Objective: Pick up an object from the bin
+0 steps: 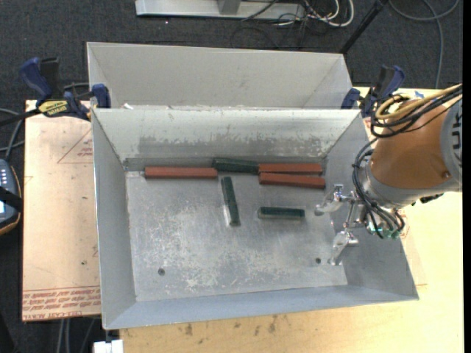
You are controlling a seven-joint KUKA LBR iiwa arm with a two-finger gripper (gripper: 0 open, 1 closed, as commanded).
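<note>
Bars of two colours lie on the floor of the grey bin (110, 219), most of them lined up along its far wall. A long red-brown bar (180, 173) sits at the left of that row, its right end meeting a dark green bar (235, 166), and a pair of red-brown bars (291, 174) lies side by side at the right end. A slanted green bar (231, 201) lies apart from the row near the middle of the floor, pointing roughly toward the far wall. To its right lies a short green bar (281, 212), parallel to the row. The end effector (329, 234) hangs low over the right side of the bin, near the right wall, with its two fingers spread wide and nothing between them. The short green bar is the nearest piece, just to its left, and the two do not touch. The arm (408, 160) reaches in over the right rim.
</note>
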